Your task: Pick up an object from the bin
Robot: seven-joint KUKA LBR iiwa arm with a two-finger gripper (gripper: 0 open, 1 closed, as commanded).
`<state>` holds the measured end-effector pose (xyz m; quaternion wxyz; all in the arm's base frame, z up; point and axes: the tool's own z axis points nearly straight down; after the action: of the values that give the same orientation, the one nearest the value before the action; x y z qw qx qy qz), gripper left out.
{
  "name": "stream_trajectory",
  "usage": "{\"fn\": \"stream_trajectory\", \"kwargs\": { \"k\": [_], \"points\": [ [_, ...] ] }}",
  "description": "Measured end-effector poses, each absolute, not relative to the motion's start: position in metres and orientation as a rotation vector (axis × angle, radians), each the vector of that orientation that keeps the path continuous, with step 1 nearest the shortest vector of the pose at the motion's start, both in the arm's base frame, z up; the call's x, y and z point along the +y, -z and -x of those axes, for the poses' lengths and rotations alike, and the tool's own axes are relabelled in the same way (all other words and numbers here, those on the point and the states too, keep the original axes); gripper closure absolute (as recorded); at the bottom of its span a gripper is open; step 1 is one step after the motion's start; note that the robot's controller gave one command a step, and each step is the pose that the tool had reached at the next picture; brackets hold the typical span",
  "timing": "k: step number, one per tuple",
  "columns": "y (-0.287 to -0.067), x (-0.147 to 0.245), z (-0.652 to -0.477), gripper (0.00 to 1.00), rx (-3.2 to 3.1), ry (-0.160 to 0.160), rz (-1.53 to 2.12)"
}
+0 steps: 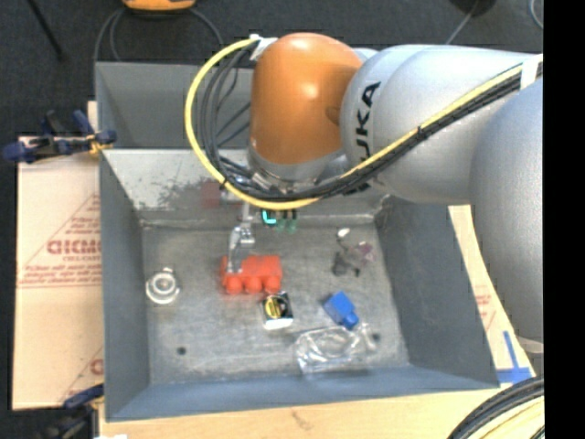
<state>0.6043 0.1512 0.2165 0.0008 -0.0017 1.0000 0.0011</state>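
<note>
While the arm (430, 126) reaches in from the right, its orange cover (302, 99) hangs above the rear half of the bin (123, 273), ringed by yellow and black cables (196, 126). Below the cover, the gripper (239, 245) stands low over the floor near the middle of the bin, its tip at the left rear edge of a red block (254, 274) — a squat piece with rounded studs along its front. Whether the gripper touches the block, and whether it is open or closed, cannot be told from this angle. Just in front of the block lies a small black-and-yellow piece (277, 308); to its right, a blue piece (341, 310); in front of these, near the front wall, a crumpled clear wrapper (327, 347). A small grey-and-purple thing (352, 256) lies to the right of the block, apart from it. A clear round cap (163, 287) sits alone — well to the left, near the left wall.
</note>
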Motion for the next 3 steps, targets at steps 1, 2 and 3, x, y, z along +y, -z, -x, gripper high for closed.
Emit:
{"fn": "stream_trajectory", "kwargs": {
  "k": [1, 2, 3],
  "points": [
    [-0.072, 0.211, -0.627, 0.0, 3.104, 0.0, 0.432],
    [-0.075, 0.147, -0.628, 0.0, 3.112, -0.008, 0.322],
    [-0.091, 0.059, -0.601, 0.0, 3.094, 0.006, 0.533]
  ]
}}
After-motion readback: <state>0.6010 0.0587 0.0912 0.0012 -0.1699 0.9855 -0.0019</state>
